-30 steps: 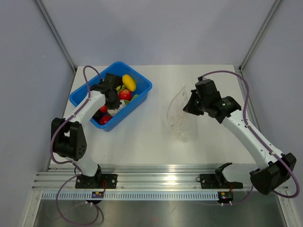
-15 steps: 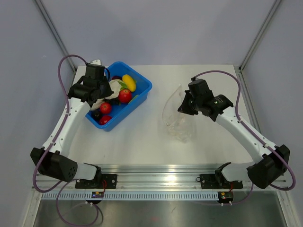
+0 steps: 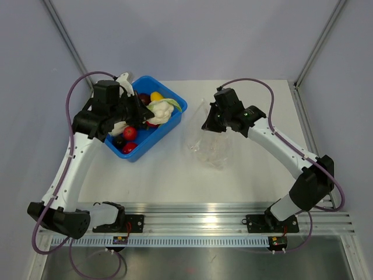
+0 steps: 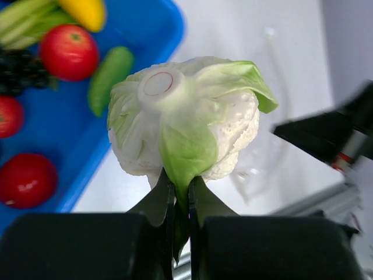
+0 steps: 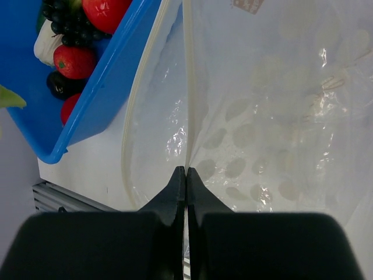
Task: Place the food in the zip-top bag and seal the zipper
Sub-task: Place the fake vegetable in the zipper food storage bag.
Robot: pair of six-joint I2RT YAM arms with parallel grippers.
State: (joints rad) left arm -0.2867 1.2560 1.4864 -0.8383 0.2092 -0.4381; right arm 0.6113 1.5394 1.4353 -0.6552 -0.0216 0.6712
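Observation:
My left gripper [image 3: 144, 111] is shut on a green leaf of the white cauliflower [image 3: 162, 110] and holds it above the right rim of the blue tub; the cauliflower fills the left wrist view [image 4: 186, 125], the gripper [image 4: 180, 186] below it. My right gripper [image 3: 207, 124] is shut on the rim of the dotted zip-top bag [image 3: 205, 146] and holds it up with its mouth open toward the tub. In the right wrist view the gripper [image 5: 185, 172] pinches the zipper strip [image 5: 187, 87] of the bag [image 5: 274, 128].
The blue tub [image 3: 175, 122] at the back left holds red tomatoes [image 3: 129, 133], a yellow pepper [image 3: 156, 97] and dark purple pieces [image 5: 70, 29]. The tub's corner [image 5: 105, 93] is close to the bag's mouth. A metal rail [image 3: 198, 219] runs along the near edge.
My left gripper has lifted the cauliflower out of the tub and carried it right, over the tub's rim. My right gripper has moved the bag left toward the tub.

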